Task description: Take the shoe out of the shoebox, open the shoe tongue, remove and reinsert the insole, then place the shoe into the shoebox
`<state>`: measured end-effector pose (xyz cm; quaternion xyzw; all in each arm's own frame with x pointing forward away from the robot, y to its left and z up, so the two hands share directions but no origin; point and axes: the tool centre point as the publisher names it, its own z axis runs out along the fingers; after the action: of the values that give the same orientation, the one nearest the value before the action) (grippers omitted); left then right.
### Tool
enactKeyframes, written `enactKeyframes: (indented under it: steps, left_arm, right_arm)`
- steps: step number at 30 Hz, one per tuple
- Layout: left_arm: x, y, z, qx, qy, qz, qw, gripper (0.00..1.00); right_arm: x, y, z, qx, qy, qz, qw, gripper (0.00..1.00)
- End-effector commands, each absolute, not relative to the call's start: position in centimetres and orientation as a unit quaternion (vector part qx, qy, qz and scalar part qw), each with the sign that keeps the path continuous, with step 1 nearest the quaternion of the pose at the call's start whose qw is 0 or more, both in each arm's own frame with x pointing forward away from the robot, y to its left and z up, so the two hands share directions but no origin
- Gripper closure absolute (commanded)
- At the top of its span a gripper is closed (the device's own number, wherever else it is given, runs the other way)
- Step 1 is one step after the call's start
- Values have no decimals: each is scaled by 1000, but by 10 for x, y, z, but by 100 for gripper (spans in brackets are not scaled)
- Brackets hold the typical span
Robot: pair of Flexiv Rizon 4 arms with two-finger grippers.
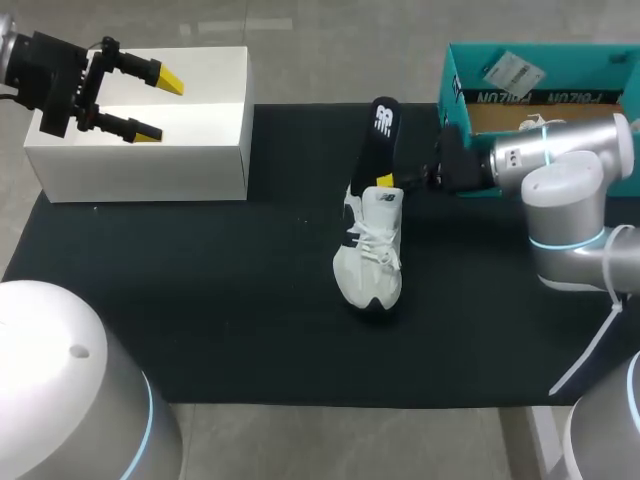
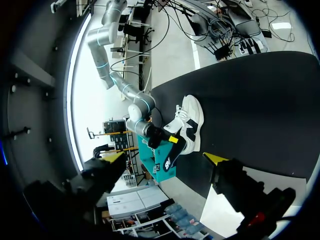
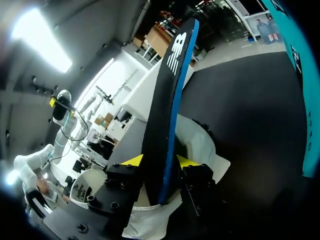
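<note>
The white shoe point(image 1: 370, 255) stands on the black mat, toe toward me. Its black insole point(image 1: 382, 135) rises from the shoe's opening, leaning away toward the far edge. My right gripper point(image 1: 385, 183) is at the shoe's collar. In the right wrist view the insole point(image 3: 167, 100) stands between the yellow fingertips of that gripper point(image 3: 159, 161), which are slightly parted, and its lower end sits in the shoe point(image 3: 202, 145). My left gripper point(image 1: 160, 106) hangs open and empty above the white box point(image 1: 190, 150), far from the shoe point(image 2: 189, 120).
The teal shoebox point(image 1: 455, 100) stands open at the back right, behind my right arm. The white box sits at the mat's back left corner. The black mat point(image 1: 200, 300) covers the table between them.
</note>
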<state>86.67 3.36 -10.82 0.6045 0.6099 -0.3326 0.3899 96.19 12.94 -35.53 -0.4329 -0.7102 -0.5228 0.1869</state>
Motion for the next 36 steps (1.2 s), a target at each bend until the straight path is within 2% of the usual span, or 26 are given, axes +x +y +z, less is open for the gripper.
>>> enactKeyframes:
  steps: [1,2,3,4,18,34,35,36]
  left_arm:
    - [867,34,-107,606,610,-332,388,0]
    - [867,34,-107,606,610,-332,388,0]
    - [867,34,-107,606,610,-332,388,0]
    - [867,34,-107,606,610,-332,388,0]
    - [867,34,-107,606,610,-332,388,0]
    - [867,34,-107,606,610,-332,388,0]
    - [867,34,-107,606,610,-332,388,0]
    - [867,34,-107,606,610,-332,388,0]
  right_arm:
    - [973,128,-350,-427,-716,-520,186,69]
    - [974,128,-349,-427,-717,-519,186,71]
    - [974,129,-348,-426,-718,-519,185,83]
    - [974,130,-347,-425,-719,-518,185,100]
    - [947,136,-367,-443,-720,-493,206,100]
    - [934,131,-362,-442,-730,-476,210,100]
    - [937,131,-361,-441,-731,-477,210,78]
    - [941,130,-360,-438,-732,-479,208,67]
